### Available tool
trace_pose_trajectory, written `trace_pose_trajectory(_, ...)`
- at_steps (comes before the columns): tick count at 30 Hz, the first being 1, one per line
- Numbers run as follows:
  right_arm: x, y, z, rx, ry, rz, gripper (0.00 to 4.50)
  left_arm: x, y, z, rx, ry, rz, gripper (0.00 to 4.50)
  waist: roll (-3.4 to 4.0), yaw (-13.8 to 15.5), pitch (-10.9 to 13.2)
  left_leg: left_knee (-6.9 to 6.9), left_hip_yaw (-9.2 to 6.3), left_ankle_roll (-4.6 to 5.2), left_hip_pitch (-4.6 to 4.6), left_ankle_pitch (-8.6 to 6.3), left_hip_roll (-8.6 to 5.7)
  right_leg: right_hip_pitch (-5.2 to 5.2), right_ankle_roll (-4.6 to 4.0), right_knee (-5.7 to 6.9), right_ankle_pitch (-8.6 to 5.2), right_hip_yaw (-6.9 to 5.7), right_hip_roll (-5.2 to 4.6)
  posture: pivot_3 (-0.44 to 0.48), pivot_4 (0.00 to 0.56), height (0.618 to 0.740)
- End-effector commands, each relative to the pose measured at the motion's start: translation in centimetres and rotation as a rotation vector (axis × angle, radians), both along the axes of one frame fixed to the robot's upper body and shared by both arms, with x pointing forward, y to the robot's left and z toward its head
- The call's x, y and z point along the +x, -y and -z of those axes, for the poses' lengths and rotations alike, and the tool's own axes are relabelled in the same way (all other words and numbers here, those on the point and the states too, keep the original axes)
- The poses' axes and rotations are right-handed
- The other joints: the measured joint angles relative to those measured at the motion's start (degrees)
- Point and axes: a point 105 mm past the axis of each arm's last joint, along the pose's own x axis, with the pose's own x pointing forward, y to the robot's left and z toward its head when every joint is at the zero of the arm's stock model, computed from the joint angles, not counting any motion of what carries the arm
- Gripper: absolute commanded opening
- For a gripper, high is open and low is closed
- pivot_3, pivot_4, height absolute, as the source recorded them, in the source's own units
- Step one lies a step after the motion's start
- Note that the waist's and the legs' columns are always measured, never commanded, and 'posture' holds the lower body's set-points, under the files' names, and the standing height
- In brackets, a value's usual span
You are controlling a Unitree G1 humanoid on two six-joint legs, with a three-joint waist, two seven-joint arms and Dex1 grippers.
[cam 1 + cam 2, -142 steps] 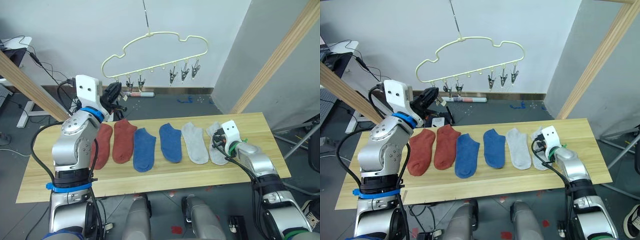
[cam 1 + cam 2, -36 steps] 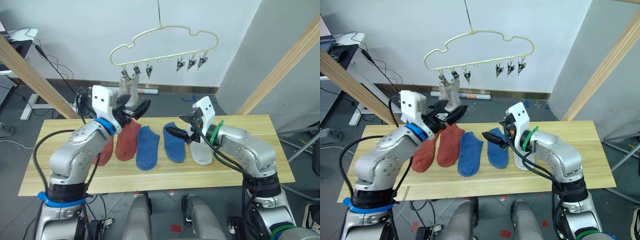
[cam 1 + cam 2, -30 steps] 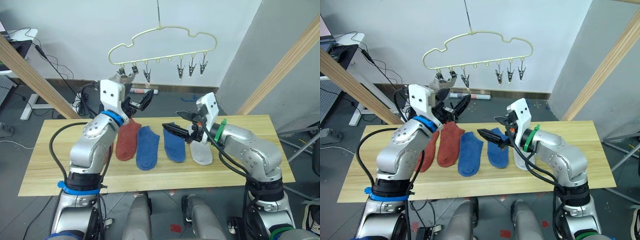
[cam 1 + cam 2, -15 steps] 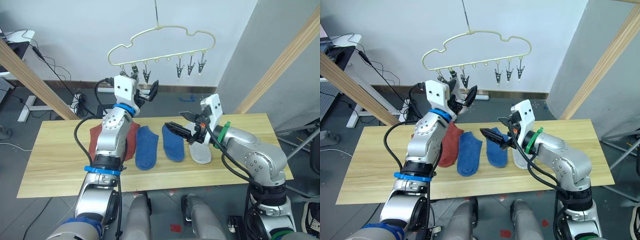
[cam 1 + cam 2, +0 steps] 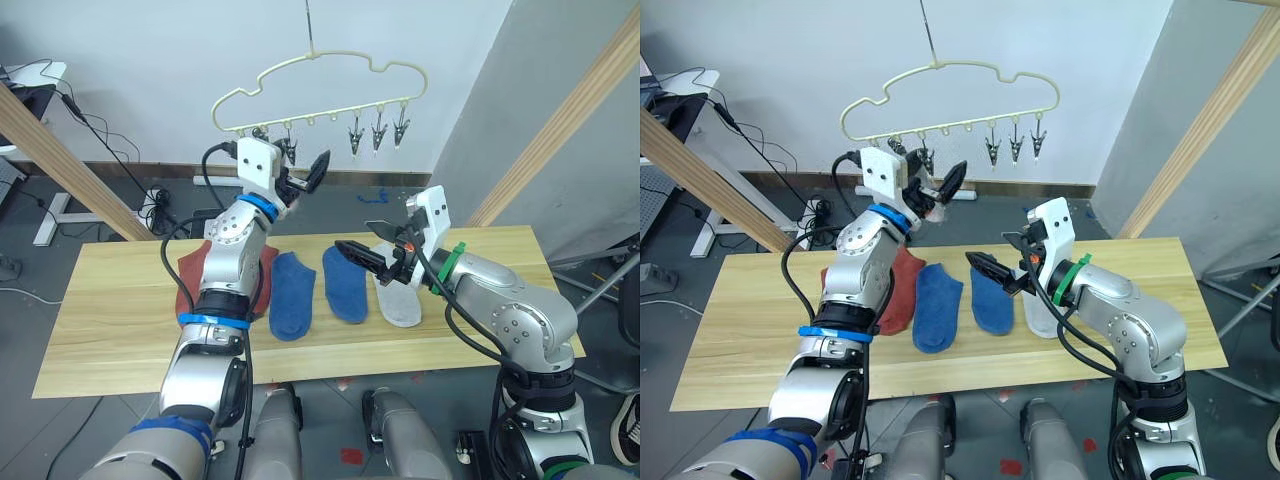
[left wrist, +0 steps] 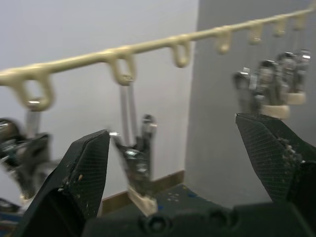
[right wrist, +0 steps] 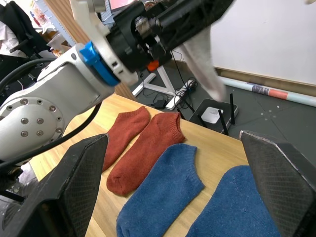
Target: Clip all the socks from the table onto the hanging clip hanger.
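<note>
The pale-yellow clip hanger (image 5: 320, 88) hangs over the table's (image 5: 110, 330) far edge. My left gripper (image 5: 304, 178) is raised just under its left clips, open, with one clip (image 6: 138, 158) standing between its fingers (image 6: 79, 173). A light grey sock (image 7: 202, 64) hangs down beside that gripper, its top hidden. On the table lie two rust-red socks (image 7: 148, 148), partly behind my left arm, two blue socks (image 5: 343, 285) and one grey sock (image 5: 397, 300). My right gripper (image 5: 363, 240) hovers open above the right blue sock, holding nothing.
Thick wooden rails slant up at the left (image 5: 60, 150) and at the right (image 5: 560, 130). Cables, a small box (image 7: 213, 114) and a tube (image 7: 276, 91) lie on the floor beyond the table. Bare tabletop lies at the left end and along the front edge.
My left arm has moved sideways near the hanger's left clips, and its gripper has opened. The right gripper has risen from the right grey sock and moved over the blue sock.
</note>
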Motion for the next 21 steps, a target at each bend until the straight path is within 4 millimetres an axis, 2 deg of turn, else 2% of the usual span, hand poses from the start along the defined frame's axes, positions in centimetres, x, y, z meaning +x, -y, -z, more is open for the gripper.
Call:
trace_pose_trajectory(1,-0.4,0.1,-1.0,0.026,0.046,-0.002,4.46,-1.1,0.6,-0.2,0.001,0.005,0.064,4.5,0.0,0.0,0.0,0.0,0.0,0.0,0.01,0.0,0.0,0.0,0.0,0.01,0.0,0.01,0.0,-0.068,0.274,0.74)
trace_pose_trajectory(3,-0.3,0.1,-1.0,0.027,0.047,0.002,4.46,-1.2,-0.3,0.5,-0.004,-0.017,0.018,4.5,0.0,-0.1,0.0,0.0,0.01,0.0,0.01,0.0,0.01,0.0,0.0,0.03,0.0,0.02,0.0,-0.069,0.275,0.74)
trace_pose_trajectory(9,-0.2,0.3,-1.0,0.027,0.048,0.009,4.46,-0.9,-2.5,0.8,-0.015,-0.032,-0.118,4.5,0.0,-0.2,0.0,0.07,-0.03,0.0,0.03,0.01,0.01,-0.06,0.0,0.3,0.0,0.01,0.0,-0.069,0.273,0.74)
trace_pose_trajectory(17,-0.2,0.2,-1.1,0.027,0.05,0.009,4.46,0.2,-5.1,-0.9,-0.066,0.02,-0.283,4.5,0.0,-0.1,0.0,0.16,-0.04,0.04,0.05,0.03,-0.01,-0.06,0.01,0.47,0.0,0.02,0.0,-0.067,0.272,0.74)
trace_pose_trajectory(21,-0.1,0.2,-1.1,0.028,0.054,0.014,4.46,0.6,-6.0,-1.1,-0.076,0.026,-0.328,4.5,-0.01,-0.1,0.0,0.17,-0.02,0.04,0.05,0.04,-0.02,-0.06,0.01,0.49,0.01,0.03,0.0,-0.071,0.267,0.74)
